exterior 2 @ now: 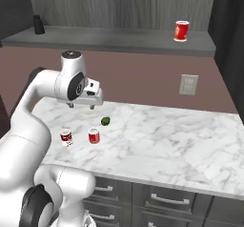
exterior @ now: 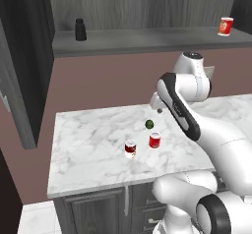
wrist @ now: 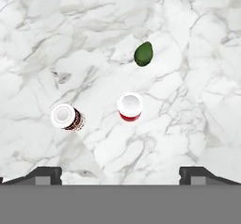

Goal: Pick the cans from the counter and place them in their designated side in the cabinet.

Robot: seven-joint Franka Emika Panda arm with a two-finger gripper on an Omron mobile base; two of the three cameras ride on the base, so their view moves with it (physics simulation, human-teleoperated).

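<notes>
Left base view: the bright red can (exterior: pixel 155 140) and the banded dark red can (exterior: pixel 130 149) stand side by side, apart, on the marble bench (exterior: pixel 88 144), a green ball (exterior: pixel 149 124) just behind. Right base view: the gripper (exterior 2: pixel 82 106) hovers above them, while another red can (exterior 2: pixel 181 31) sits on the cabinet shelf (exterior 2: pixel 119 40). Hand view: both cans upright below, jaws spread wide, holding nothing.

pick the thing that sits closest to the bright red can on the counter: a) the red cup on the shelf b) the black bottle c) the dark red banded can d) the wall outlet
c: the dark red banded can stands just beside the bright red can on the counter, while the other things are up on the shelf or on the wall.
</notes>
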